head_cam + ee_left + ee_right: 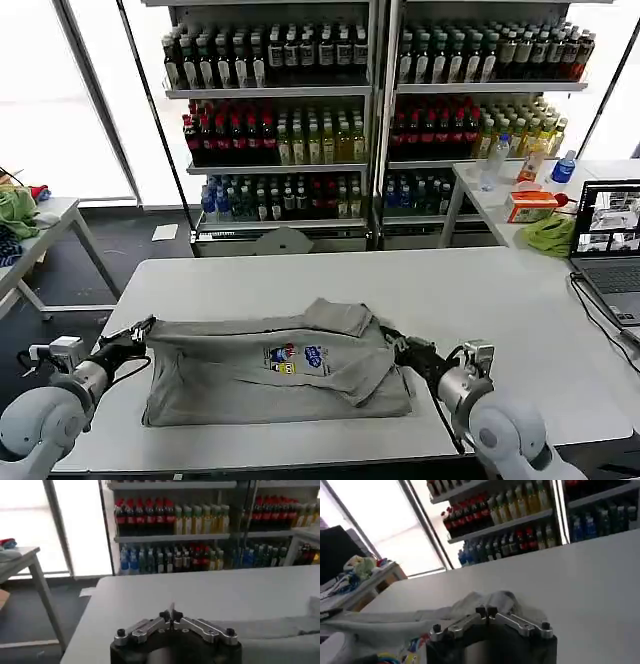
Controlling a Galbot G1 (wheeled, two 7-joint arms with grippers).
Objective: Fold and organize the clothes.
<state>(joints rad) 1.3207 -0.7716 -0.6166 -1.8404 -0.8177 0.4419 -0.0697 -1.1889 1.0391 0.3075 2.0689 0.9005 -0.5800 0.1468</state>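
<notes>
A light grey short-sleeved shirt [250,375] with a small multicolour chest print [297,358] lies spread across the near half of the white table [450,290], one sleeve folded in over its top right part. My left gripper [148,325] sits at the shirt's upper left corner. In the left wrist view this gripper [172,614] is shut with a thin edge of cloth standing between its pads, and the shirt [280,630] trails off to the side. My right gripper [385,338] is at the shirt's right edge by the folded sleeve. It [486,611] is shut, with the bunched shirt [485,600] right at its tips.
Shelves of bottles [300,140] stand behind the table. A laptop [612,240] with a cable [600,320] sits at the table's right edge, with a lime-green cloth [548,235] and an orange box [530,205] behind it. A side table [40,225] holds green cloth [15,210] at the left.
</notes>
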